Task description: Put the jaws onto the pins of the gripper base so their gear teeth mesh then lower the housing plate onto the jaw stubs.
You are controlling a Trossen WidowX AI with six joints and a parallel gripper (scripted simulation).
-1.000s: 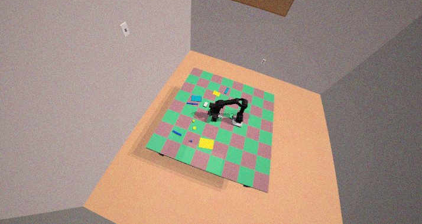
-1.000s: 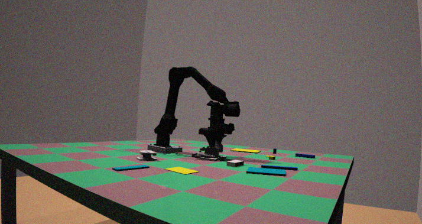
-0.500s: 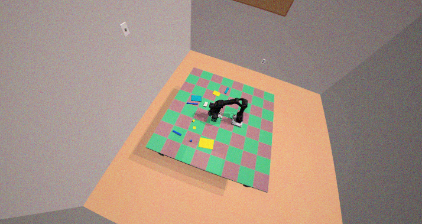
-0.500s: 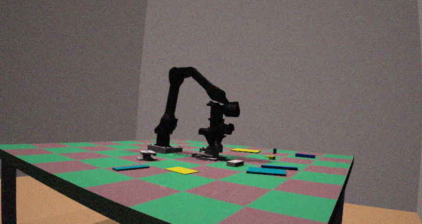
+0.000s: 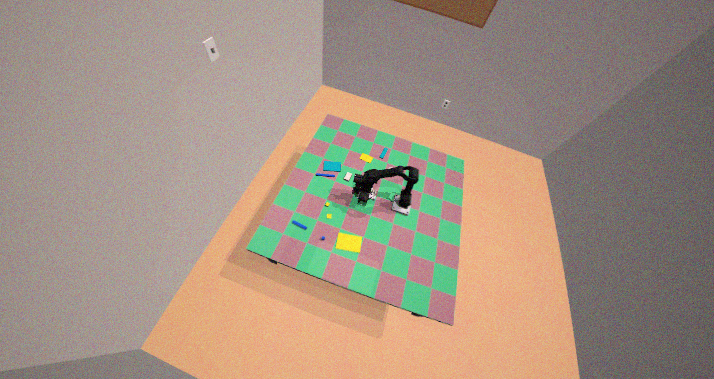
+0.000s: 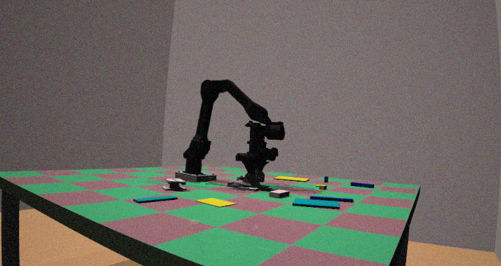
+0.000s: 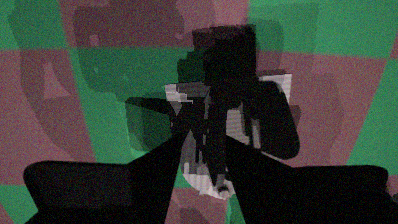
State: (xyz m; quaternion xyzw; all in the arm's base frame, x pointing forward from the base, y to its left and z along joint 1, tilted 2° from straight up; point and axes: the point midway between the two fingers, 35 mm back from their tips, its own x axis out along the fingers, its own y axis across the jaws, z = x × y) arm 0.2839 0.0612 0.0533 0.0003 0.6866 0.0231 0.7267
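Note:
The pale gripper base (image 5: 372, 196) (image 6: 234, 184) (image 7: 201, 183) lies on the checkered table, partly hidden by the arm. My gripper (image 5: 363, 200) (image 6: 255, 184) (image 7: 202, 139) is low over it, pointing down, shut on a dark jaw (image 7: 216, 150). The held jaw is at the base; whether it is on its pin cannot be told. Another dark shape (image 7: 279, 122), apparently the other jaw, is beside it over the base. Tooth contact is hidden. The pale housing plate (image 6: 175, 184) stands apart from the base, its stubby legs underneath; the arm hides it in the top view.
A white block (image 5: 348, 176) (image 6: 279, 194), a teal plate (image 5: 332, 166) (image 6: 316, 203) and a blue bar (image 5: 325, 175) (image 6: 331, 198) lie near the base. A small yellow plate (image 5: 366, 158) (image 6: 216, 202), a teal strip (image 5: 383, 153) (image 6: 155, 198) and a large yellow plate (image 5: 349, 242) (image 6: 291, 178) lie around.

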